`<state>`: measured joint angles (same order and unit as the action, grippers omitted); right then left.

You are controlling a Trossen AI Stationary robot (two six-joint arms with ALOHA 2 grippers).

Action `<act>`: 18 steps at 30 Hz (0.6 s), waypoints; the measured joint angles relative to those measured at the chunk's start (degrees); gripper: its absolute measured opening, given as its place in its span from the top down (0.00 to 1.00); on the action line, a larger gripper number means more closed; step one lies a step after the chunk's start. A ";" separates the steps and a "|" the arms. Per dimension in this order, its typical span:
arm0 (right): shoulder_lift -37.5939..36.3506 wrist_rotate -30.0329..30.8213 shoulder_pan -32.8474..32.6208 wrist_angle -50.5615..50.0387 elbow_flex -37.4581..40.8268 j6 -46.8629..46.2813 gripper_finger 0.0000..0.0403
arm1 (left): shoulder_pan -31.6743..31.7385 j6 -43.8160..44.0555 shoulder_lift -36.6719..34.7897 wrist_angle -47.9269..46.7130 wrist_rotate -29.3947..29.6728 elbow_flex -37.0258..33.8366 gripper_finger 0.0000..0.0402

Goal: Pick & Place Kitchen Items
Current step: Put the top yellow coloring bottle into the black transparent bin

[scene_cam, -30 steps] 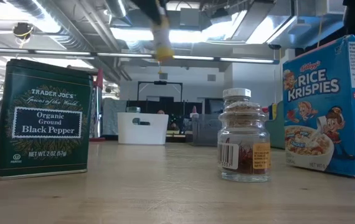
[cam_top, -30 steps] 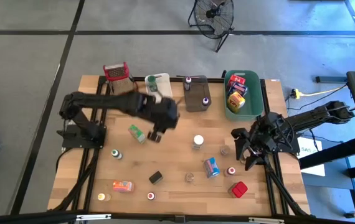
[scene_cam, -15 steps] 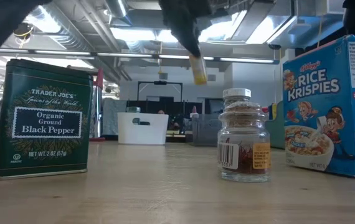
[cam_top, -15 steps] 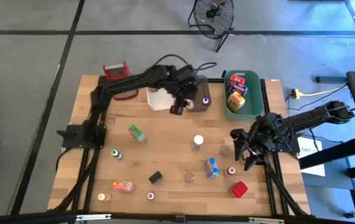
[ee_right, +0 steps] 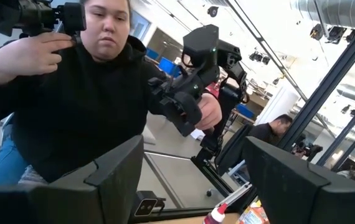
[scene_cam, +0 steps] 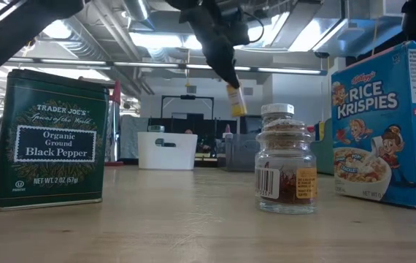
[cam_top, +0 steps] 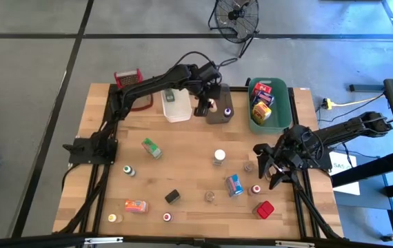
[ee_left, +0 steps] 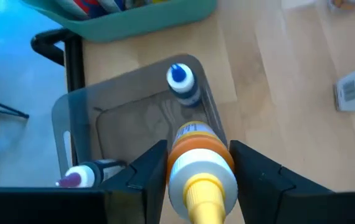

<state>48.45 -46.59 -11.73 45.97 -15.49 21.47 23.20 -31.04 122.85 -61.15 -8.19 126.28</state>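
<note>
Hanging above the translucent grey plastic tub (cam_top: 218, 105) at the table's far edge, the left gripper (cam_top: 204, 105) was clamped on a small yellow-capped squeeze bottle with an orange label (ee_left: 195, 163), carried cap-up as the wrist view showed it (scene_cam: 234, 100). That bottle was evidently held over the tub because the tub was judged to be its destination: a blue-capped and a purple-capped little bottle (ee_left: 180, 81) were already lodged inside, one standing by the near wall and one standing at the far side. The bottle was gripped across its body between the dark fingers (ee_left: 145, 174), so that it could be dropped clear of the pieces already stowed.

The right gripper (cam_top: 274, 164) was parked at the table's right edge with its fingers spread and nothing between them, kept out of the working arm's path.

Other items were left scattered on the bare wooden table (cam_top: 183, 165) awaiting sorting, among them a white-capped glass spice jar (cam_top: 218, 157), a small blue cereal box (cam_top: 234, 184) and a dark green pepper tin (scene_cam: 49, 138). Some boxes were already gathered in the green plastic bin (cam_top: 285, 122), apparently sorted by kind.
</note>
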 joint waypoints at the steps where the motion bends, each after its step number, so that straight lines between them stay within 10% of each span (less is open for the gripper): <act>1: 0.00 0.00 0.00 -0.11 0.00 0.01 0.31 | 0.30 0.09 0.00 0.42 -0.66 0.00 0.63; 18: -0.02 0.03 0.11 -0.89 0.00 0.44 0.31 | 5.47 3.06 4.99 7.29 -0.41 -0.24 0.63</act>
<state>48.42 -46.56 -11.62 45.08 -15.49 21.91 28.67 -27.98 127.84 -53.86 -8.60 126.04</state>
